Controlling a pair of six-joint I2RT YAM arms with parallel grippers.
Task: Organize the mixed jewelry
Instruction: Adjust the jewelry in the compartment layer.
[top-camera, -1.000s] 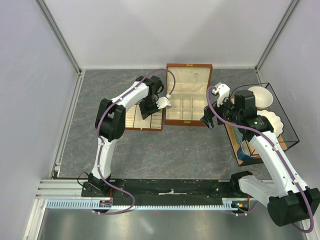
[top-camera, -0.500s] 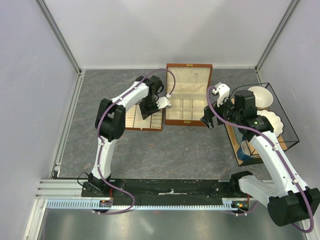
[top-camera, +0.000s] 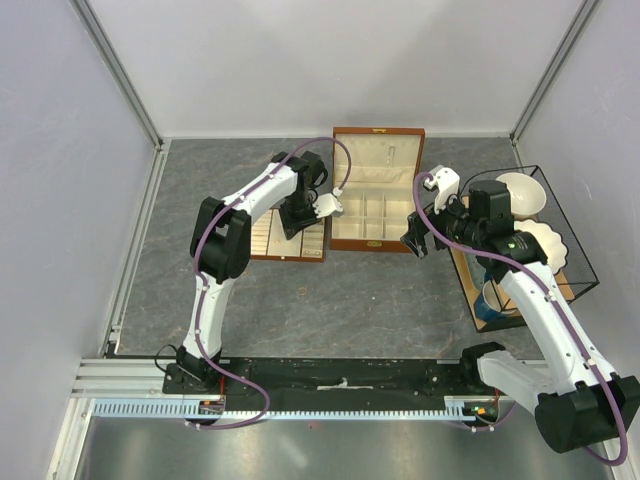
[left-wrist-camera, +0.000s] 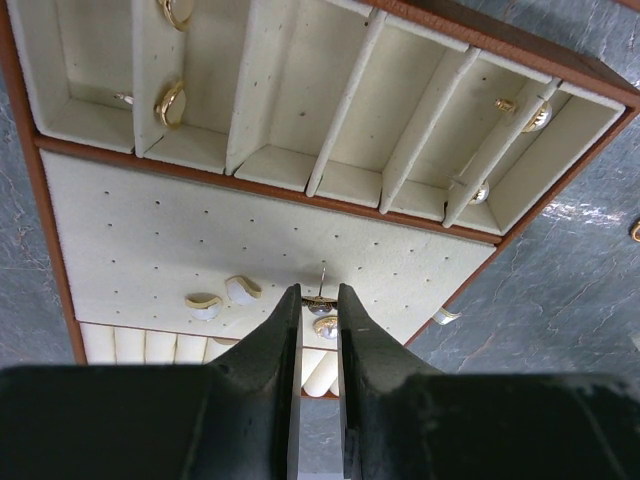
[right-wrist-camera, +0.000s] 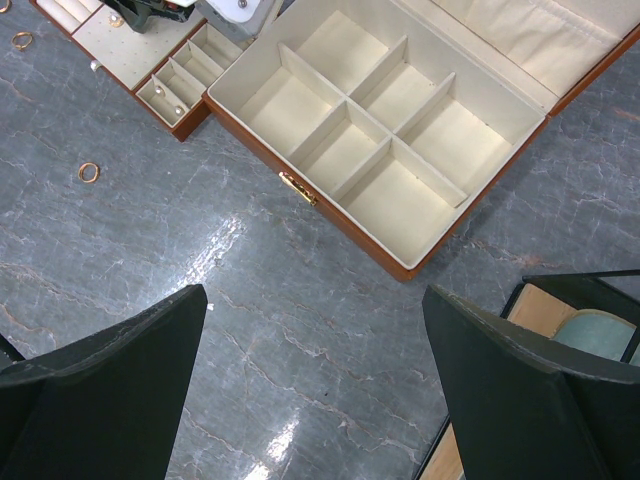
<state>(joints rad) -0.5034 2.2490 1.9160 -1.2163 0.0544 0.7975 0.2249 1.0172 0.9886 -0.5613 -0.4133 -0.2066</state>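
My left gripper (left-wrist-camera: 319, 293) (top-camera: 296, 228) hangs over the flat cream slotted tray (left-wrist-camera: 120, 225) (top-camera: 268, 238). Its jaws are nearly closed on a small pearl stud earring (left-wrist-camera: 320, 304), post pointing away, just above the perforated pad. Another pearl piece (left-wrist-camera: 326, 326) lies right below it. Two curved white-and-gold earrings sit on the pad to the left. Gold rings (left-wrist-camera: 169, 101) and pearl earrings (left-wrist-camera: 536, 116) lie in the tray's compartments. My right gripper (right-wrist-camera: 315, 295) (top-camera: 413, 243) is open and empty above bare table, in front of the wooden box (right-wrist-camera: 375, 130) (top-camera: 375, 205).
Loose gold rings (right-wrist-camera: 89, 172) lie on the grey table left of the box, one more (right-wrist-camera: 22, 40) by the tray. A pale piece (left-wrist-camera: 445, 317) rests at the tray's edge. A black wire basket (top-camera: 570, 235) with bowls and a blue cup stands at the right.
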